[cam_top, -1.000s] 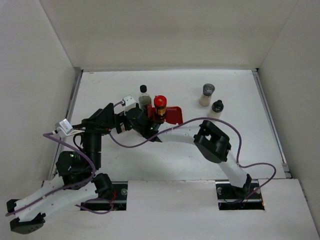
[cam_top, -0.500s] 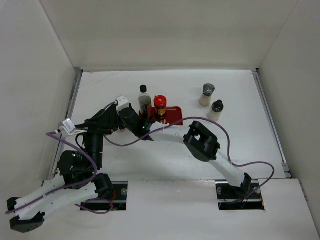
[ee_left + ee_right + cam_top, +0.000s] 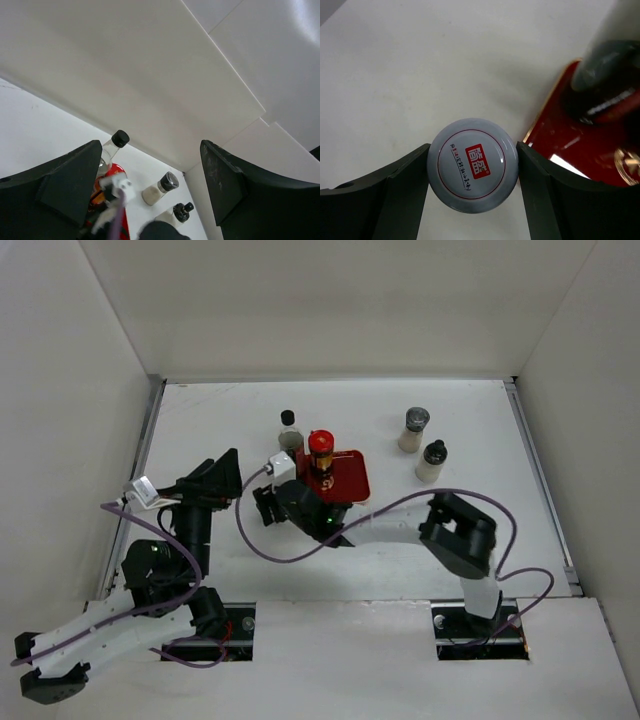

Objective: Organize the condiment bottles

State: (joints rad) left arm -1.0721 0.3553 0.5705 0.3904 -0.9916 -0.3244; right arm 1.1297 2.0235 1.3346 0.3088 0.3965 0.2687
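White-lidded jar (image 3: 472, 165) between right jaws, touching both.

From above I have the tray (image 3: 350, 480) at mid-surface, with the capped jar (image 3: 320, 453) standing on its 10 o'clock corner. The tall bottle (image 3: 289, 432) stands on the tray, just beside that jar at its 10 o'clock. Two shakers stand well apart from the tray at its 2 o'clock: the far shaker (image 3: 414, 429), and the near shaker (image 3: 431, 461) at its 5 o'clock. In my right wrist view the lidded jar (image 3: 472, 164) is held between the jaws of the right gripper (image 3: 472, 156), with the tray at its 2 o'clock
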